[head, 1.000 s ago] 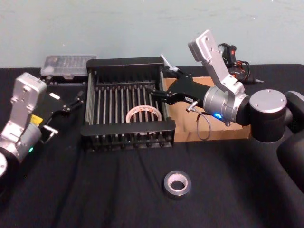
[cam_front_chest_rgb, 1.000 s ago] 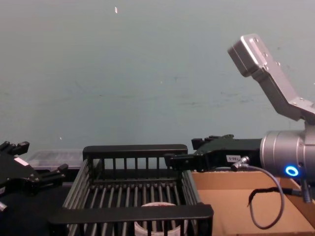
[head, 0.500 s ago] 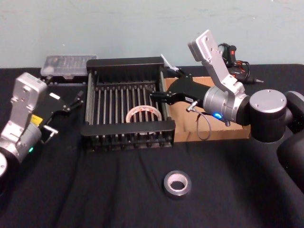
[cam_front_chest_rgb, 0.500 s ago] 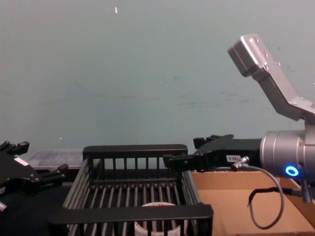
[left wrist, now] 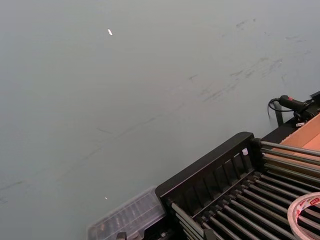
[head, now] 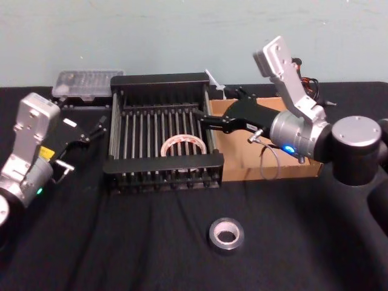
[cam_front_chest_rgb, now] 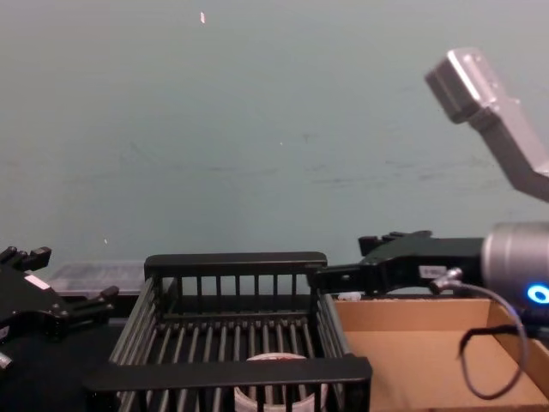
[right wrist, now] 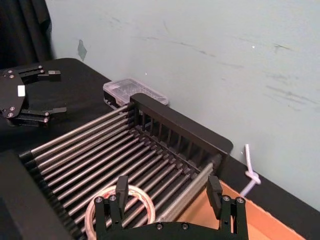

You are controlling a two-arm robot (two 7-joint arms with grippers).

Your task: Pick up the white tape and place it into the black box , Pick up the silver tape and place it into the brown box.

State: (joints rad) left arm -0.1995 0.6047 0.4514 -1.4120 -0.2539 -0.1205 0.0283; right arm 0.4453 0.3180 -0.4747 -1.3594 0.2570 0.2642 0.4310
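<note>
The left gripper [head: 83, 144] sits at the left, fingers wide apart, holding nothing. The white tape [head: 183, 146] lies in the black box [head: 163, 162]. The silver tape [head: 226, 234] lies on the table [head: 121, 242] in front. The right gripper [head: 205, 120] hangs over the black box's right rim, wide apart and empty, beside the brown box [head: 291, 173].

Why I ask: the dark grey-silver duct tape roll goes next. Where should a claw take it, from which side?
Probably from straight above: the dark grey-silver duct tape roll lies flat, hole up. Pinch one wall, one finger inside the core, one outside.
</note>
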